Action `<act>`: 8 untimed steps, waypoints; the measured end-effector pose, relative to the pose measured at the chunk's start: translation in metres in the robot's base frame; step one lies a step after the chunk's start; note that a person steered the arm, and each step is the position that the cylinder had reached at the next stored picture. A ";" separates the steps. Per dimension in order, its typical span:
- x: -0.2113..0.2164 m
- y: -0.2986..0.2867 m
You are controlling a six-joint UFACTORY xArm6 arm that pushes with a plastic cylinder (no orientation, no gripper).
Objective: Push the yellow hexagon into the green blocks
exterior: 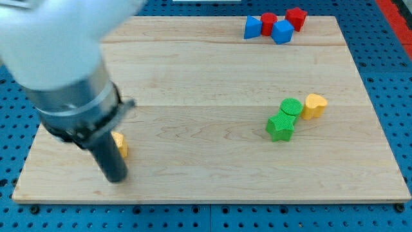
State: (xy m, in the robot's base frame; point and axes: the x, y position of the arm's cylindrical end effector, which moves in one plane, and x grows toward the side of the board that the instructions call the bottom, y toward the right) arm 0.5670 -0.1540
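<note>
A yellow block (121, 145) lies near the board's lower left, mostly hidden behind my rod, so its shape does not show. My tip (116, 179) rests on the board just below and slightly left of it, close to the board's bottom edge. Two green blocks touch each other right of centre: a green cylinder (291, 106) and a green star (280, 127) below it. A second yellow block, heart-shaped (315, 106), touches the green cylinder on its right side.
The wooden board (193, 71) lies on a blue perforated table. Two blue blocks (253, 28) (282, 31) and two red blocks (268, 22) (296, 17) cluster at the board's top right edge. The arm's large body (58, 64) covers the upper left.
</note>
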 end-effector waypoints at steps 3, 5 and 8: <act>-0.079 -0.073; -0.124 0.064; -0.137 0.193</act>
State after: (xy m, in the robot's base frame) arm 0.4300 0.0391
